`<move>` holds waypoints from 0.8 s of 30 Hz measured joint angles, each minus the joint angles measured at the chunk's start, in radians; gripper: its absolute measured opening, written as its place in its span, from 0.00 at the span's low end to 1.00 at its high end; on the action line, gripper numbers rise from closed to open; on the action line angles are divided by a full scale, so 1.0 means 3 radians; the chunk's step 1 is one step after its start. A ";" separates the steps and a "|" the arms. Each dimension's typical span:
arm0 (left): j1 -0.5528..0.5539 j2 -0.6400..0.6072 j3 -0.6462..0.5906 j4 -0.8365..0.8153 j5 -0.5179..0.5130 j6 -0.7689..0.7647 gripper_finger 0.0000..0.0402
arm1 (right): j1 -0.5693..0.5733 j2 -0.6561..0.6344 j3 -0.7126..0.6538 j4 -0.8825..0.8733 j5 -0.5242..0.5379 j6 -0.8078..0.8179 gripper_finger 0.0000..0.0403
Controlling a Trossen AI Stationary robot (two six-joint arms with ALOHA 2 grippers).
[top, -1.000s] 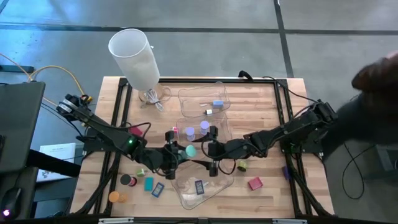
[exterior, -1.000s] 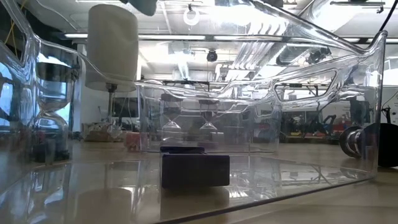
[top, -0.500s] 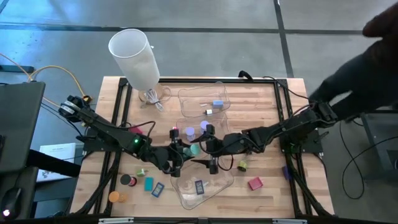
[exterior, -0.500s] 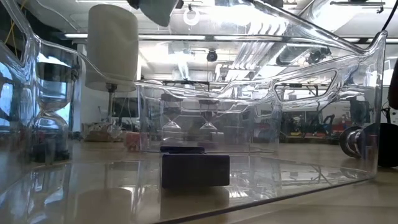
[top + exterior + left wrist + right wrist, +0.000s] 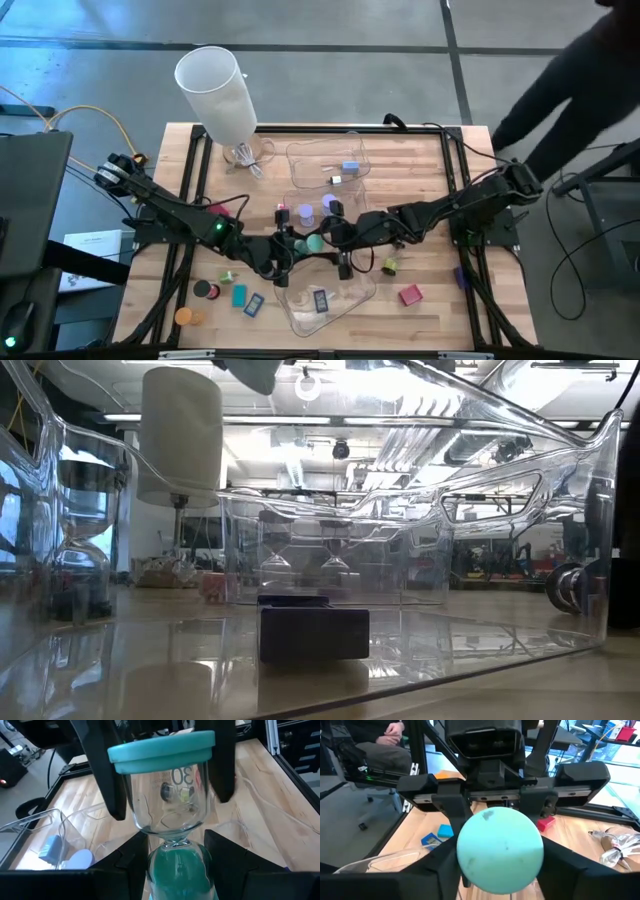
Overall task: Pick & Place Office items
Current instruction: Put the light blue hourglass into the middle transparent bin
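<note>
I've got a teal hourglass (image 5: 165, 805) in a hand-off near the middle of the table, just inboard of the clear tray (image 5: 325, 300) at the near edge. It is a thin glass bulb pinched to a narrow neck, capped by flat teal plastic discs and partly filled with teal sand. I judge it light but fragile and slick on the glass; a squeeze on a bulb could crack it, and it would roll or snap if dropped. The safest holds look to me like the neck or the rim of an end cap, where the plastic takes the load.

The left gripper (image 5: 172, 850) has its jaws pinching the hourglass around the lower bulb, just below the neck, one dark finger on each side, with the upper bulb and cap standing clear beyond the fingertips. In the right wrist view the round teal cap (image 5: 500, 851) faces the camera dead centre, sitting between the right gripper (image 5: 502, 870) jaws. Those jaws flank the cap closely on both sides, but I cannot tell whether they actually press on it or remain a little apart.

From above, both grippers meet tip to tip over the hourglass (image 5: 313, 242). Other office items lie loose near the left near corner, and a pink block (image 5: 410, 294) sits toward the right near edge.
</note>
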 joint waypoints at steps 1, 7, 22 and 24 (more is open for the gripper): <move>0.0000 0.0000 0.0000 -0.0002 -0.0001 0.0001 0.40 | -0.0002 0.0000 0.0000 -0.0014 -0.0002 0.0000 0.46; 0.0003 0.0000 0.0000 -0.0007 0.0001 0.0028 0.40 | -0.0002 0.0000 0.0000 -0.0081 0.0012 -0.0017 0.44; 0.0003 -0.0004 0.0000 0.0055 -0.0090 0.0029 0.63 | 0.0013 -0.0029 -0.0005 -0.0521 0.0178 0.0167 0.44; 0.0003 -0.0004 0.0000 0.0028 -0.0096 0.0026 0.64 | 0.0017 -0.0069 -0.0004 -0.0645 0.0310 0.0257 0.44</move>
